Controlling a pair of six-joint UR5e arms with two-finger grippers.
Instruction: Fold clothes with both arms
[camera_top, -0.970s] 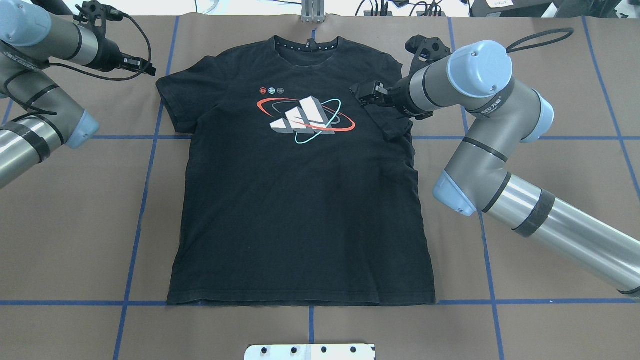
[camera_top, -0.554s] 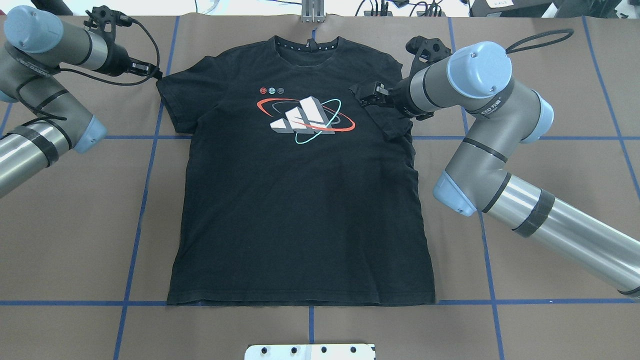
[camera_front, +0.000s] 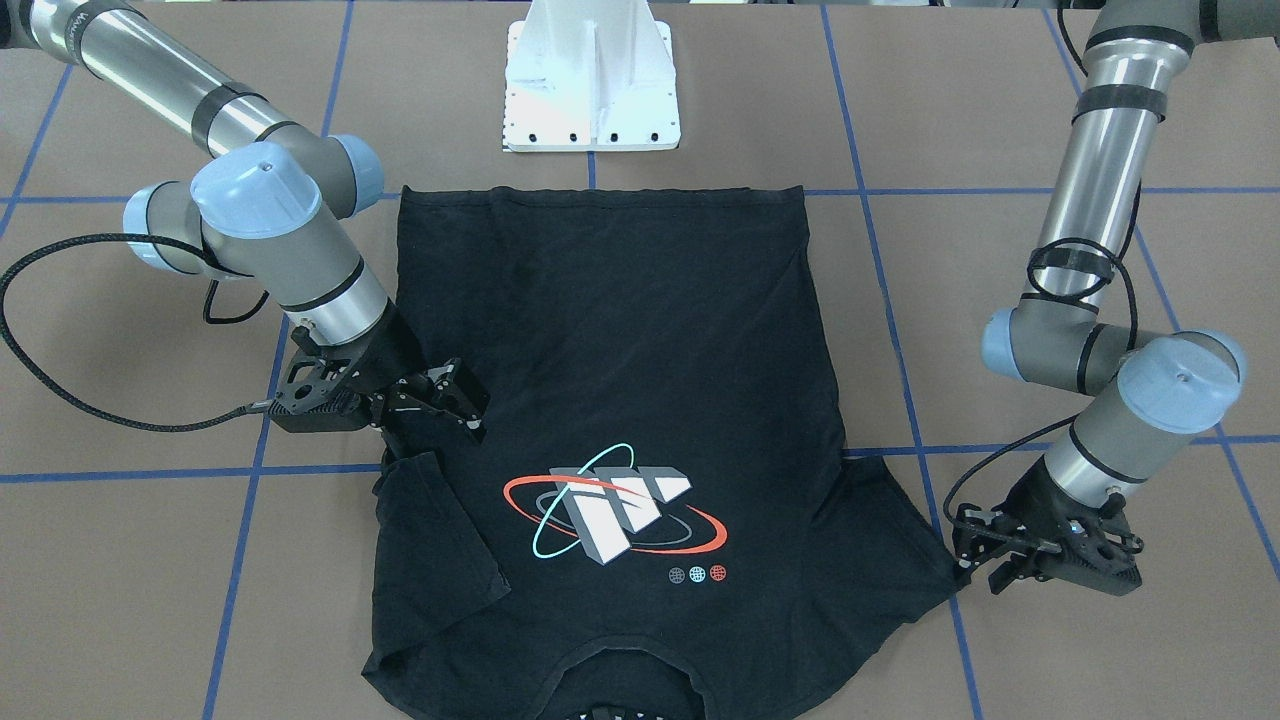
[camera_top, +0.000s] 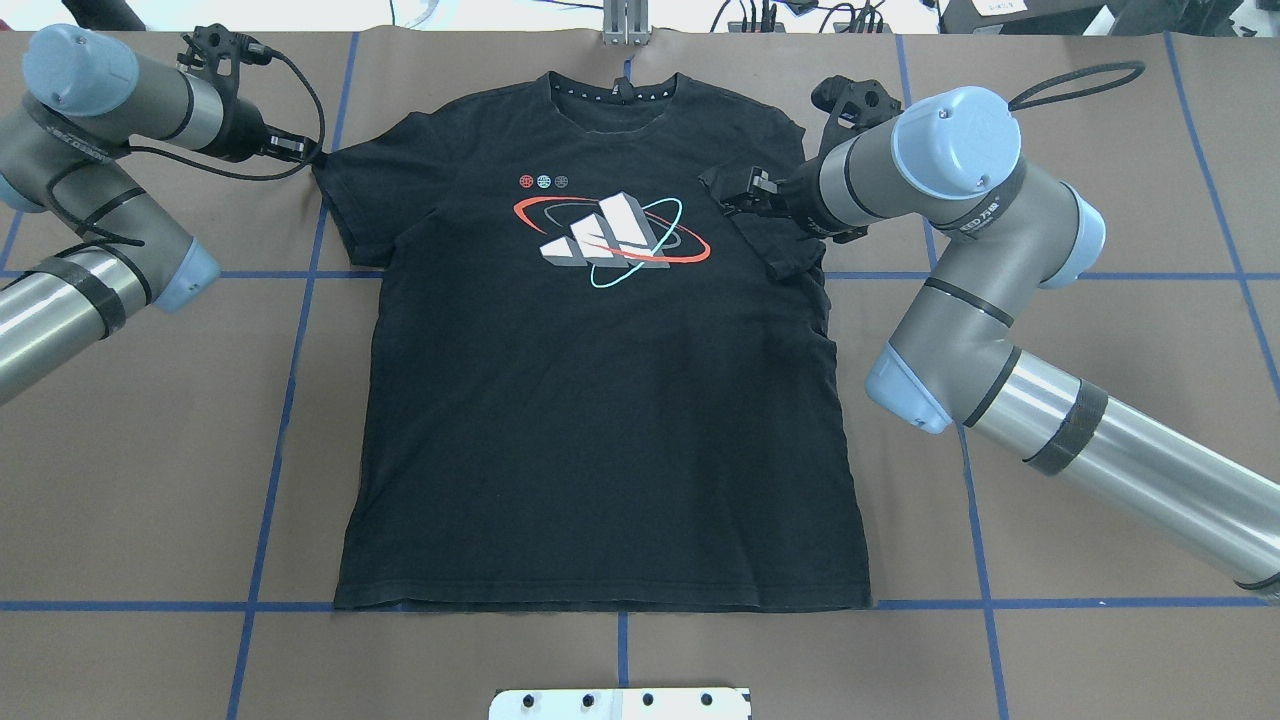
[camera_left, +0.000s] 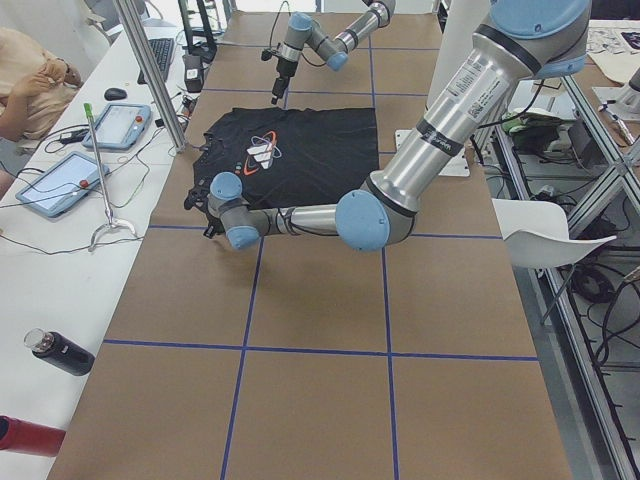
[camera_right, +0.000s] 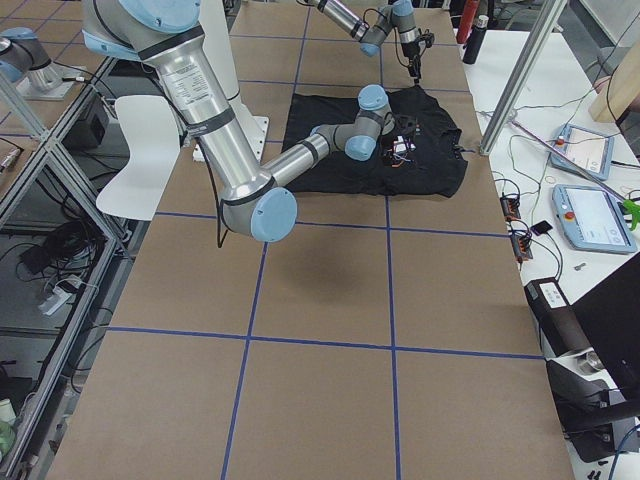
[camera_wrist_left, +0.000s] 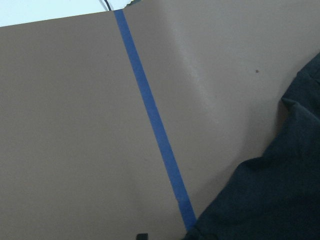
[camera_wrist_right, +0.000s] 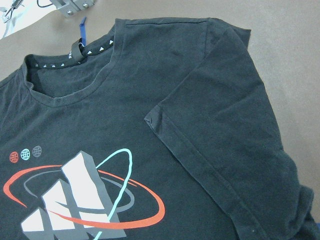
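free: I see bare brown table (camera_top: 150, 450) on both sides of the T-shirt (camera_top: 600, 420) | blocked: my right arm (camera_top: 950, 200) hangs over the folded sleeve | left gripper (camera_top: 308, 153) crowds the other sleeve's edge | white pedestal (camera_top: 620, 703) stands near the hem, not touching it

A brown tabletop (camera_top: 150, 450) crossed by blue tape lines (camera_top: 292, 360) carries a white bolted pedestal (camera_front: 592, 90) at one long edge. Behind the pedestal stands a white chair (camera_left: 545, 235). Across from the pedestal runs a white side bench (camera_left: 40, 270) with two tablets (camera_left: 57, 185), a black bottle (camera_left: 60, 352) and a red bottle (camera_left: 25, 437); a person (camera_left: 30, 75) is at it.
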